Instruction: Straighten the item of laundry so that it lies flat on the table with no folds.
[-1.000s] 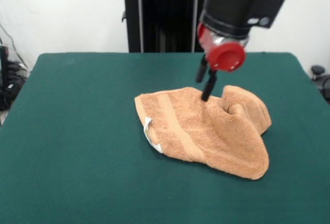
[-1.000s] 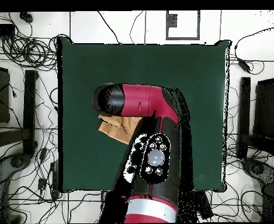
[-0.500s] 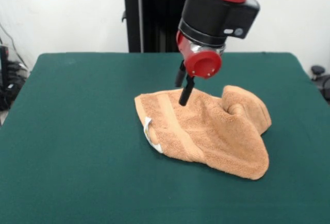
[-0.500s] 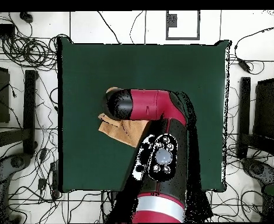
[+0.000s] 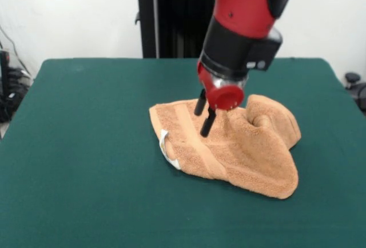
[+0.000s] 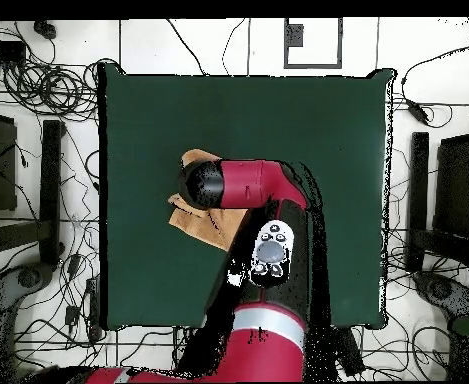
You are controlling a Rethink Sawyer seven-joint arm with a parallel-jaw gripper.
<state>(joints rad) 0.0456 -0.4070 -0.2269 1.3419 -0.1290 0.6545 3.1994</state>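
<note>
- Towel (image 5: pixel 229 148) in the front view: the orange-tan terry cloth lies crumpled a little right of the middle of the green table (image 5: pixel 86 145), not flat.
- Its right side rises in a rolled hump with a dark hollow in it, and the lower right corner hangs down toward the camera in a thick fold.
- One flat woven band (image 5: pixel 194 139) runs diagonally across the left part, and a small white tag (image 5: pixel 164 145) sticks out at the left edge.
- Coming down from the top, the red and black arm (image 5: pixel 243 25) ends in a red round wrist cap just above the cloth.
- Below that cap the gripper (image 5: pixel 204 115) shows two black fingers with a wide gap between them; they hold nothing, and the nearer tip shows beside the woven band, though whether it actually contacts the towel's surface cannot be made out.
- Behind the table stands the black pedestal (image 5: pixel 171 19) against a white wall.

- Overhead view: the arm (image 6: pixel 248 190) reaches from the picture's bottom over the table (image 6: pixel 308 120) and covers most of the towel (image 6: pixel 206 222).
- Only tan patches show, one above the dark wrist end and a larger one below and left of it, left of the table's middle.
- Here the gripper is hidden under the arm.
- Cables (image 6: pixel 38 90) lie on the white floor around the table.
</note>
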